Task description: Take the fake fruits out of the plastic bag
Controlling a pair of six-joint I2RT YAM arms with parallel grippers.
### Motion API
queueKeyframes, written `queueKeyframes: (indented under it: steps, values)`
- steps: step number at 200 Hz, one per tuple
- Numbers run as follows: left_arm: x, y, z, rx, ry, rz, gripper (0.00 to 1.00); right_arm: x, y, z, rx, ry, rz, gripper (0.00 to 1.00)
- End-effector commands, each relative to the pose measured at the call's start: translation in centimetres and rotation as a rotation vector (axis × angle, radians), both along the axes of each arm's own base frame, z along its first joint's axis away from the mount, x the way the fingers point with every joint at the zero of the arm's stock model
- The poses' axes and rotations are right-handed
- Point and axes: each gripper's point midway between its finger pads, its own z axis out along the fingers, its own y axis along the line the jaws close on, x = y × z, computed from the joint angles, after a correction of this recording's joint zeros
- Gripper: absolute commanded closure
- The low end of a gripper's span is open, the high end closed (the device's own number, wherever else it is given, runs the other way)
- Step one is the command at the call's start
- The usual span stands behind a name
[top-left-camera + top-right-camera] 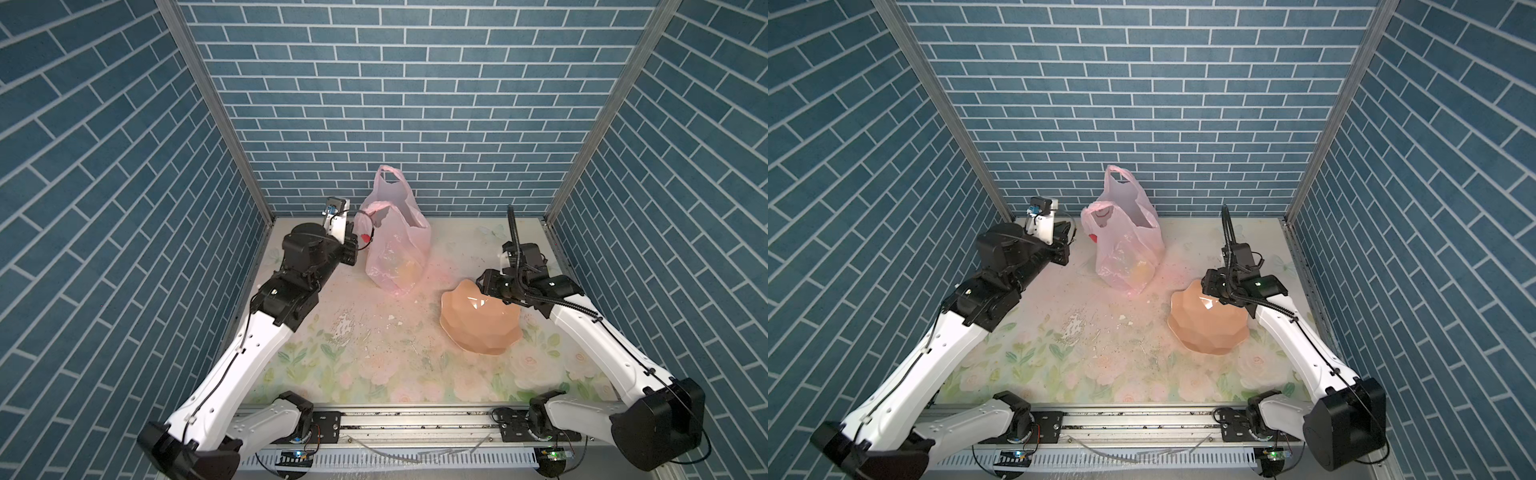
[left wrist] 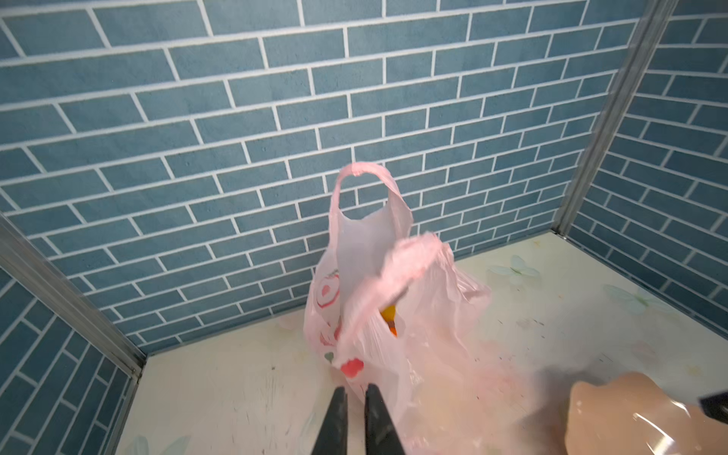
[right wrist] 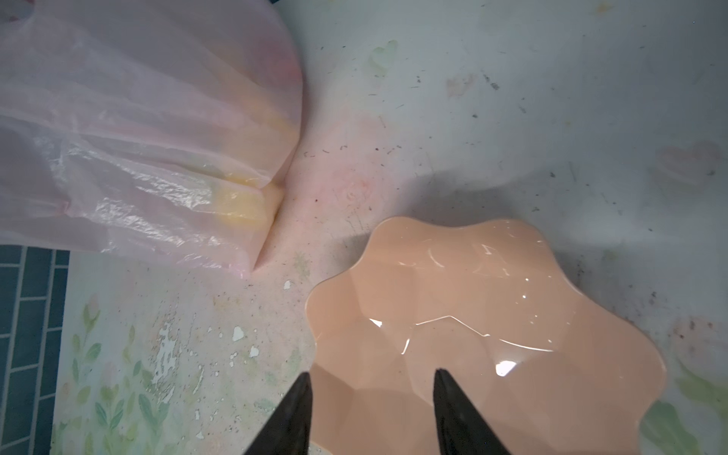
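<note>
Flowery tabletop [image 1: 374, 365]: the bag [image 1: 395, 249] stands by the brick wall [image 1: 374, 104], fruits [image 2: 388, 313] inside. At the bag's side the left gripper [image 2: 354, 394] has jaws nearly together; near the bag, the right gripper [image 3: 372, 380] gapes over the bowl [image 3: 492, 295].

The table [image 1: 374, 374] has a faded floral print, scuffed and peeling near its middle, with small white flakes [image 3: 237, 333] scattered there (grit and dark specks too). Toward the back wall the pale pink plastic bag [image 1: 395, 257] stands upright on it. The peach scalloped bowl [image 1: 478, 328] sits to the right, apart from the bag.
</note>
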Motion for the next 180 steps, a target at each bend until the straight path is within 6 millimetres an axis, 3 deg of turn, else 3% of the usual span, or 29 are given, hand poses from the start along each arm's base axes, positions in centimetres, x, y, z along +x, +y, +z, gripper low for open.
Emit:
queueKeyframes:
  steps: [1, 36, 58, 79, 99, 133, 180]
  values:
    - [-3.8, -0.3, -3.0, -0.049, 0.131, -0.091, 0.87, 1.1, 2.8, 2.2, 0.021, -0.057, 0.054, 0.49]
    - [-7.6, -1.3, -5.1, -0.110, 0.230, -0.213, 0.85, 1.5, 6.5, 3.1, 0.041, -0.084, 0.076, 0.49]
    - [-8.0, -0.7, -4.9, -0.117, 0.224, -0.192, 0.78, 1.2, 8.7, 3.9, 0.037, -0.133, 0.094, 0.49]
    - [-7.3, -0.3, -4.0, -0.121, 0.211, -0.151, 0.60, 1.0, 10.3, 4.6, 0.024, -0.182, 0.100, 0.48]
    - [-5.5, -1.0, -3.7, -0.099, 0.228, -0.143, 0.41, 1.2, 11.4, 4.9, 0.036, -0.195, 0.110, 0.48]
    - [-0.9, -2.6, -3.3, -0.065, 0.191, -0.118, 0.13, 1.0, 11.3, 4.6, 0.032, -0.189, 0.110, 0.47]
    - [6.3, -4.1, -2.5, 0.029, 0.110, -0.051, 0.12, -0.1, 9.8, 4.2, 0.009, -0.194, 0.100, 0.46]
